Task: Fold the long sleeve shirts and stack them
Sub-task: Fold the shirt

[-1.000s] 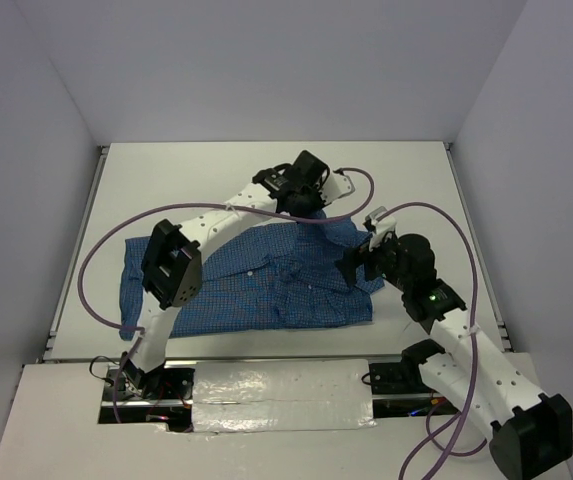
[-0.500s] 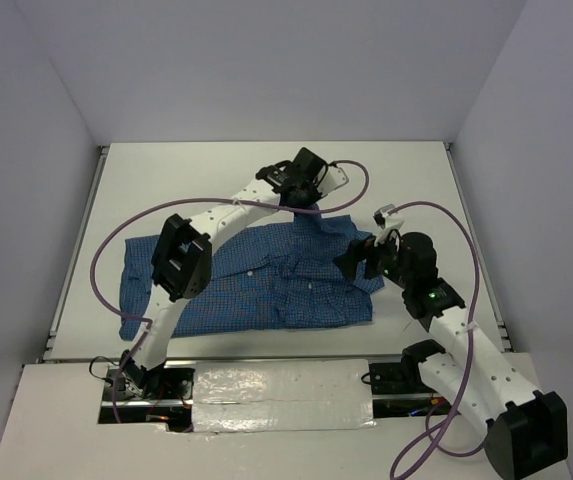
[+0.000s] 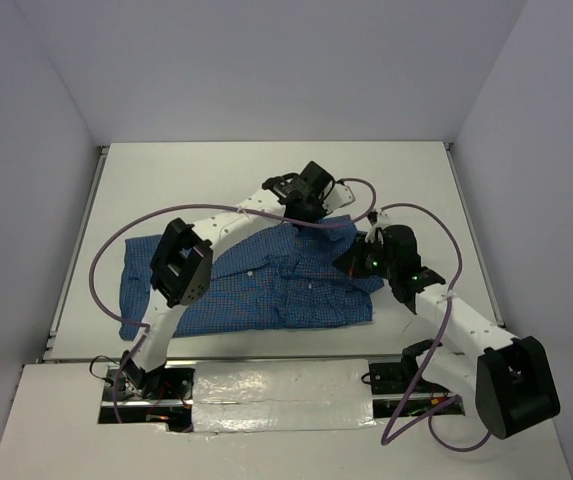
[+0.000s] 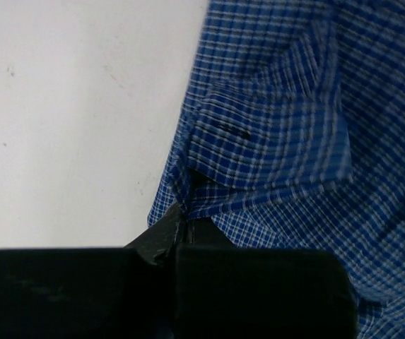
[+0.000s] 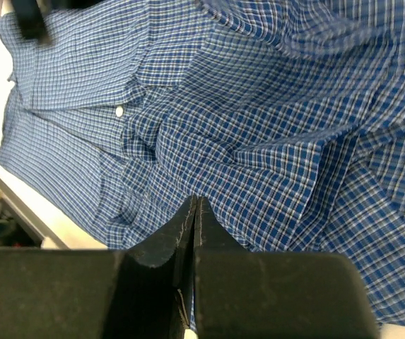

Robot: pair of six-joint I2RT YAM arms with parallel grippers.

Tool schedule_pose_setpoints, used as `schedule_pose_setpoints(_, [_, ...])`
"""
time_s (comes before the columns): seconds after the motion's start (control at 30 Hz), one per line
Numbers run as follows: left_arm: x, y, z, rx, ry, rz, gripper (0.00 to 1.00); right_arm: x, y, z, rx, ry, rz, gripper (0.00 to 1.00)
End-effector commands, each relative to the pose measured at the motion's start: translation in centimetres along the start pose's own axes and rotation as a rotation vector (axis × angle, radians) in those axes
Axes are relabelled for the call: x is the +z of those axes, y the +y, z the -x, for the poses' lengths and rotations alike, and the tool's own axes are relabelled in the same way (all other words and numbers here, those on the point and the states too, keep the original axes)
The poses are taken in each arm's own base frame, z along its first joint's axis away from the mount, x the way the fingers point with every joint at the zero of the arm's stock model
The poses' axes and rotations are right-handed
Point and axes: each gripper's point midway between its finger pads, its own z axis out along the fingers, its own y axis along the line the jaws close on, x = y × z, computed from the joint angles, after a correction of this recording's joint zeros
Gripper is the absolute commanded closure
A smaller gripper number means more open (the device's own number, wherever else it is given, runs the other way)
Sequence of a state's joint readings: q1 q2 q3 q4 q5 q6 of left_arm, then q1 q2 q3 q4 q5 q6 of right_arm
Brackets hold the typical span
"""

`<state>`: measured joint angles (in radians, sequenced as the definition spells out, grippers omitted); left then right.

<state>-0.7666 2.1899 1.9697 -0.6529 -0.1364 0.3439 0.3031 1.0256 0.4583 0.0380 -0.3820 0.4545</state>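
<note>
The blue checked long sleeve shirt (image 3: 256,285) lies crumpled across the white table, its collar end to the right. My left gripper (image 3: 318,208) is at the shirt's far right corner and shut on the cloth. In the left wrist view its jaws (image 4: 179,212) pinch an edge just below a cuff (image 4: 259,134) with a buttonhole. My right gripper (image 3: 358,262) is low over the shirt's right side. In the right wrist view its jaws (image 5: 195,201) are pressed together above the rumpled fabric (image 5: 259,92). No cloth shows between the tips. A white button (image 5: 119,111) lies to the left.
Bare white table (image 3: 216,180) runs behind and left of the shirt, walled on three sides. Purple cables (image 3: 101,250) loop from both arms over the table. The arm bases and a taped strip (image 3: 281,390) sit along the near edge.
My right gripper has gone from wide open to shut and dropped closer onto the shirt's right side. My left gripper has shifted slightly down and nearer, still holding the cloth.
</note>
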Motion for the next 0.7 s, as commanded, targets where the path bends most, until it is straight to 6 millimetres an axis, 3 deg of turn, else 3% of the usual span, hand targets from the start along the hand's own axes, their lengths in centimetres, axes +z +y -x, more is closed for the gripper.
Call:
schedule_pose_setpoints(0.0, [-3.6, -2.3, 0.5, 0.128, -0.055, -0.076, 1.0, 0.3, 1.3, 2.8, 0.065, -0.072, 0.026, 1.0])
schedule_pose_setpoints(0.1, [-3.9, -5.2, -1.4, 0.264, -0.041, -0.134, 0.91, 0.6, 0.5, 2.7, 0.088, -0.062, -0.014, 1.0])
schedule_pose_setpoints(0.2, [-4.1, -6.5, -2.1, 0.395, -0.033, -0.139, 0.85, 0.7, -0.4, 3.0, 0.098, -0.068, -0.057, 0.99])
schedule_pose_setpoints(0.4, [-5.1, -10.3, -1.1, 0.466, -0.096, -0.309, 0.61, -0.5, -2.9, 3.1, 0.122, -0.077, -0.19, 0.87])
schedule_pose_setpoints(0.47, [-5.9, -11.2, -1.1, 0.465, -0.101, -0.371, 0.49, -1.6, -3.7, 3.7, 0.126, -0.125, -0.237, 0.8])
schedule_pose_setpoints(0.5, [-6.2, -11.9, -1.1, 0.463, -0.114, -0.41, 0.46, -2.1, -4.0, 3.6, 0.131, -0.136, -0.254, 0.69])
schedule_pose_setpoints(0.6, [-7.7, -12.6, -1.7, 0.489, -0.115, -0.468, 0.3, -3.3, -4.6, 4.0, 0.128, -0.192, -0.299, 0.49])
schedule_pose_setpoints(0.67, [-9.1, -13.2, -2.0, 0.502, -0.14, -0.509, 0.24, -3.8, -4.9, 4.1, 0.134, -0.208, -0.321, 0.43])
